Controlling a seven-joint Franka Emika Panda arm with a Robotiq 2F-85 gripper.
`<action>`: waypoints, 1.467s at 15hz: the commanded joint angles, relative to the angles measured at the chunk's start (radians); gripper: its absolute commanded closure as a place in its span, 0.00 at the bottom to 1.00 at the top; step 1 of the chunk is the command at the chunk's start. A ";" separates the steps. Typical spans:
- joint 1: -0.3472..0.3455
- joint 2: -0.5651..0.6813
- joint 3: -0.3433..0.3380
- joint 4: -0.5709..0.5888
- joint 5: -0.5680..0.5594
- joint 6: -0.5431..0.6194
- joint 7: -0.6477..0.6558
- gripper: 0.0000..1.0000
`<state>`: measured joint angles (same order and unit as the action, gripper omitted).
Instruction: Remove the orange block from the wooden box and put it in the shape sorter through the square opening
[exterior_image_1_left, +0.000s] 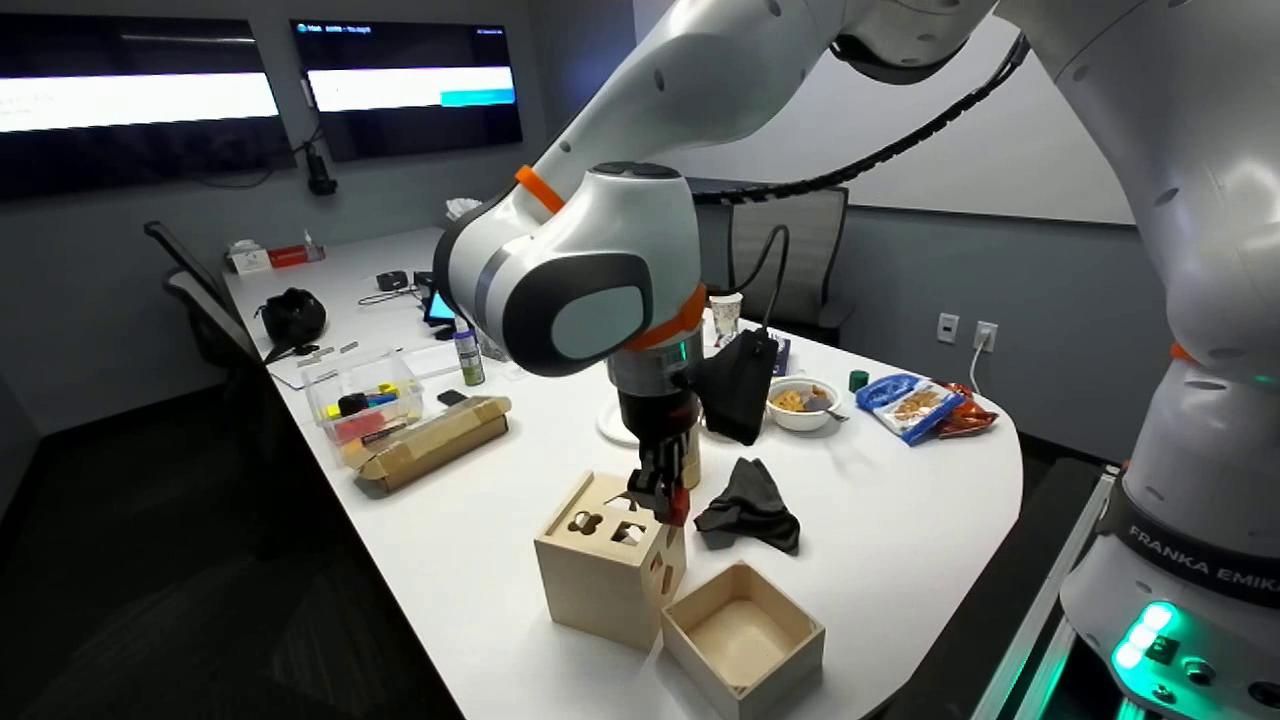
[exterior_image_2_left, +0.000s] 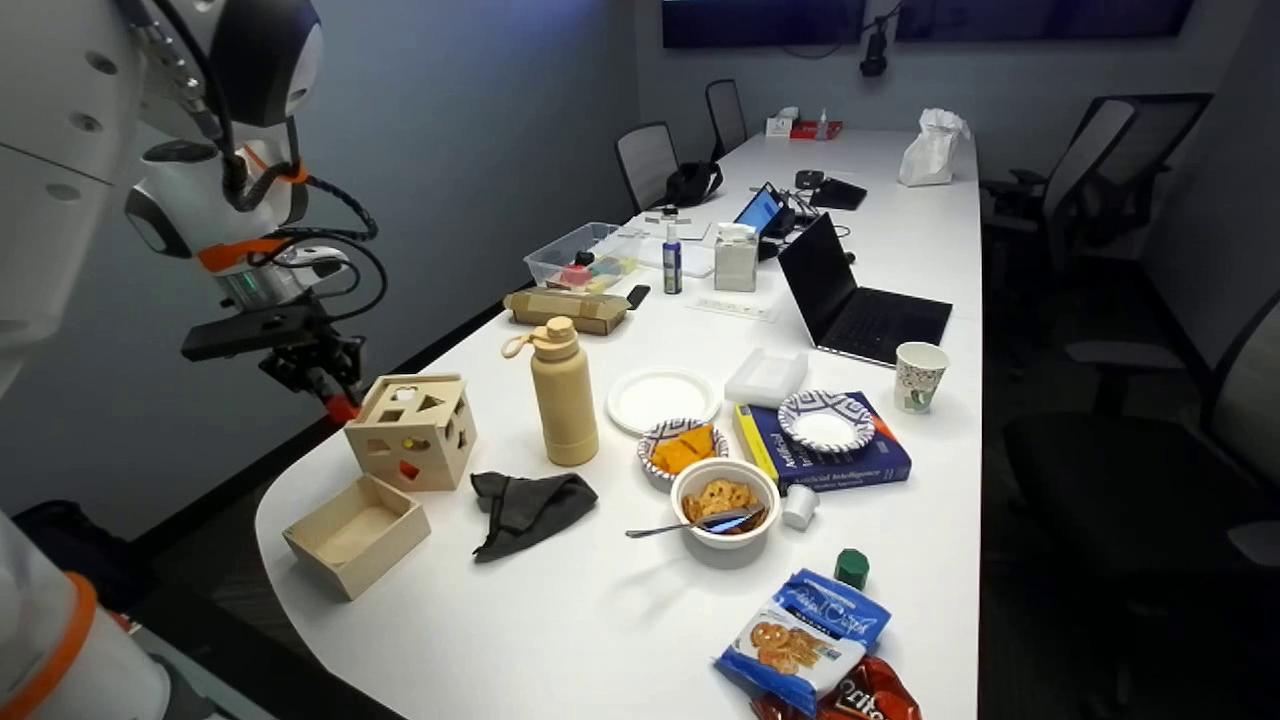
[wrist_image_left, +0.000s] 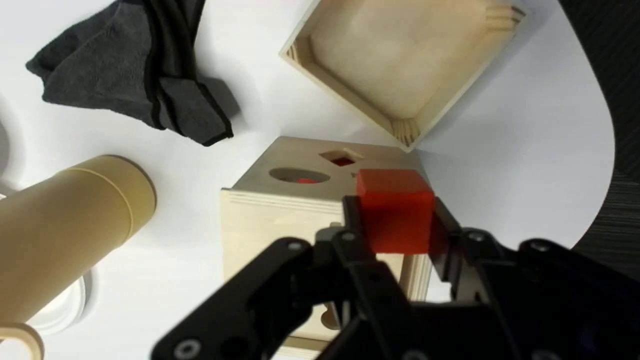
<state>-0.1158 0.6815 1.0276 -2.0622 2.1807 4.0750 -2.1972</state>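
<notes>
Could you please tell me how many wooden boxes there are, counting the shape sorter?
2: the open wooden box and, beside it, the shape sorter, nearer the tan bottle.

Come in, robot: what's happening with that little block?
Gripper shut on the block. Block out of the wooden box, not yet in the shape sorter. Dark cloth nearby, seemingly out of the way.

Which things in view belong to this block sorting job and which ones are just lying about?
Part of the job:
orange block, gripped in the hand
wooden box
shape sorter

Just lying about, among others:
dark cloth
tan bottle
cardboard box
blue book
patterned cup
blue snack bag
</notes>
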 joint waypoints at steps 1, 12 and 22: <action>0.056 0.024 -0.075 0.104 0.049 0.004 -0.105 0.92; 0.206 0.065 -0.231 0.203 0.041 -0.081 -0.065 0.92; 0.225 0.069 -0.284 0.209 0.037 -0.112 -0.019 0.92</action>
<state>0.0847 0.7503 0.7717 -1.8810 2.1922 3.9690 -2.2238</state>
